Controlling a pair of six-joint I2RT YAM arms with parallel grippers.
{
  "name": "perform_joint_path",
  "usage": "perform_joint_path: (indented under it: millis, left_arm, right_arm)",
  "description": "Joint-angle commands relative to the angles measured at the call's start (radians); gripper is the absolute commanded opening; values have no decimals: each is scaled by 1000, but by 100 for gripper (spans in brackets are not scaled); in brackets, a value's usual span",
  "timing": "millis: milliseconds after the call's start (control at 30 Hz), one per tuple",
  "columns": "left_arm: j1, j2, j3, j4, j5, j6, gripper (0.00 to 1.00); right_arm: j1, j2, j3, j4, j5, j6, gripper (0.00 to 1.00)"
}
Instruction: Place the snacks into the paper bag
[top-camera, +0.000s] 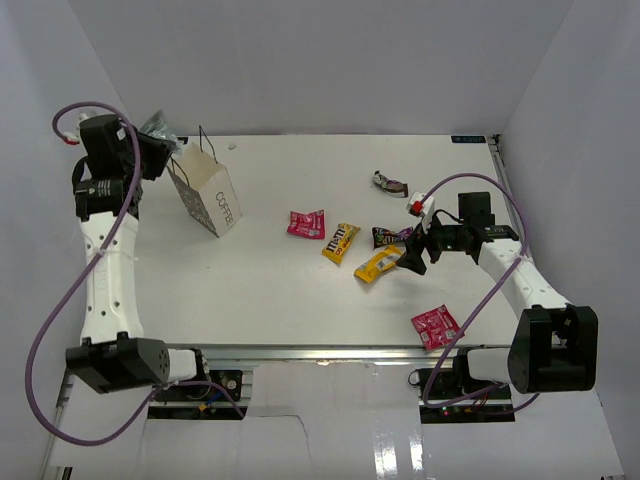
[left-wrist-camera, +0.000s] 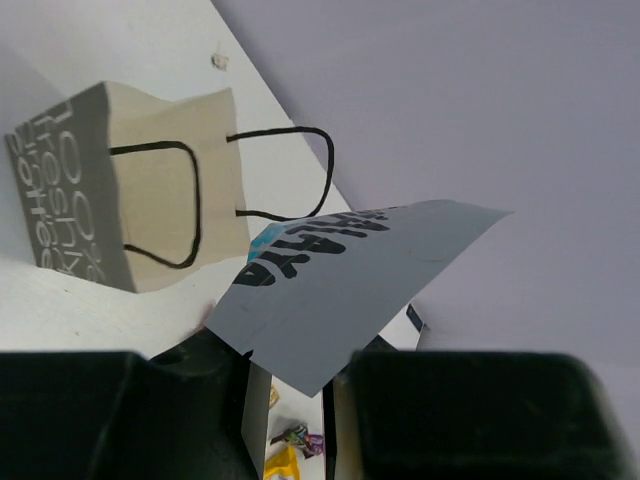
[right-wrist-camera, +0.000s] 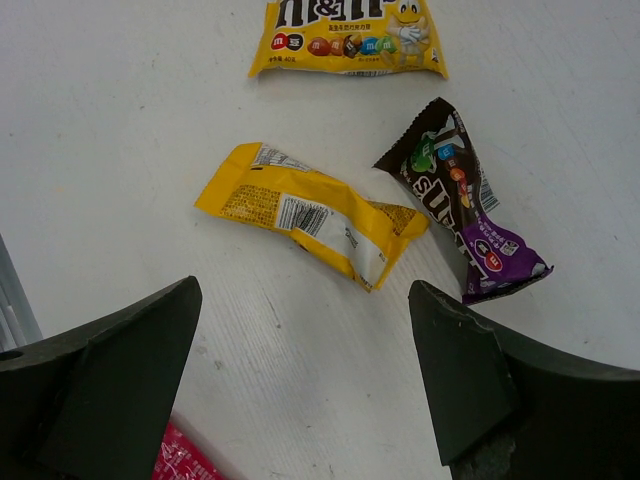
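Note:
The white paper bag (top-camera: 207, 197) with "COFFEE" on its side stands at the far left, also in the left wrist view (left-wrist-camera: 150, 200). My left gripper (top-camera: 158, 152) hovers just left of the bag's top, shut on a silver-grey foil packet (left-wrist-camera: 350, 270) with black lettering. My right gripper (top-camera: 415, 258) is open and empty above the table, just right of a yellow packet (top-camera: 380, 264), which lies ahead of the jaws (right-wrist-camera: 310, 212). Beside it lie a dark purple packet (right-wrist-camera: 465, 215), a second yellow packet (top-camera: 340, 240), two pink-red packets (top-camera: 306, 224) (top-camera: 435, 326) and a dark brown packet (top-camera: 388, 183).
White walls close the table at the back and both sides. The table's front edge (top-camera: 320, 350) runs just beyond the near pink-red packet. The arms' purple cables loop out at both sides.

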Motion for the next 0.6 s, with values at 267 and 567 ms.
perform_joint_path:
  millis: [267, 567]
  left_arm:
    - [-71, 275, 197, -38, 103, 78, 0]
    - [-71, 250, 111, -62, -29, 56, 0]
  right_arm:
    - [-2, -16, 3, 35, -9, -5, 90]
    - [-3, 3, 2, 42, -7, -6, 90]
